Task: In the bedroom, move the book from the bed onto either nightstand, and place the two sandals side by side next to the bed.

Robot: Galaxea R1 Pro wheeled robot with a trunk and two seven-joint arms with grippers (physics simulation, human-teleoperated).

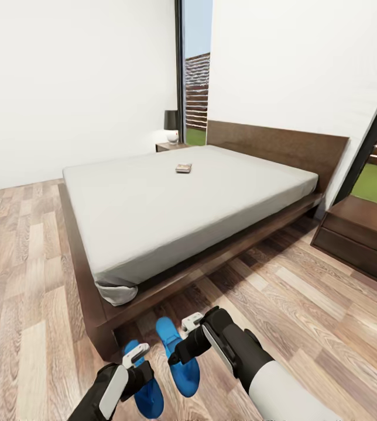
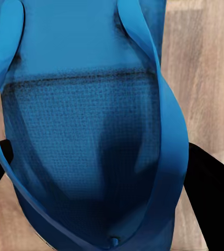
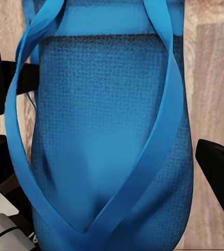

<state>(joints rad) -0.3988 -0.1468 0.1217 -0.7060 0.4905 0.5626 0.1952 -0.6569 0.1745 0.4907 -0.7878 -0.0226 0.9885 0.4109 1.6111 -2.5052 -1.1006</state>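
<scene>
Down at the foot corner of the bed [image 1: 171,204] both arms are low over the wooden floor [image 1: 30,304], each above one blue sandal. The left pincer [image 1: 134,358] sits over the left sandal [image 1: 147,389], the right pincer [image 1: 182,342] over the right sandal [image 1: 178,356], and the two sandals lie side by side, heels toward the bed frame, just apart. From the head camera the fingers are too small to judge. The left wrist camera settles it: dark fingers [image 2: 211,193] stand spread on either side of the sandal [image 2: 80,157], outside its straps. The right wrist camera tells the same story, fingers [image 3: 219,172] wide of the sandal [image 3: 106,141], not pinching. Up on the white mattress the book [image 1: 183,168] lies near the headboard end, far from both arms. A nightstand [image 1: 170,146] with a dark lamp [image 1: 171,126] stands beyond the bed, another nightstand [image 1: 361,234] at the right.
</scene>
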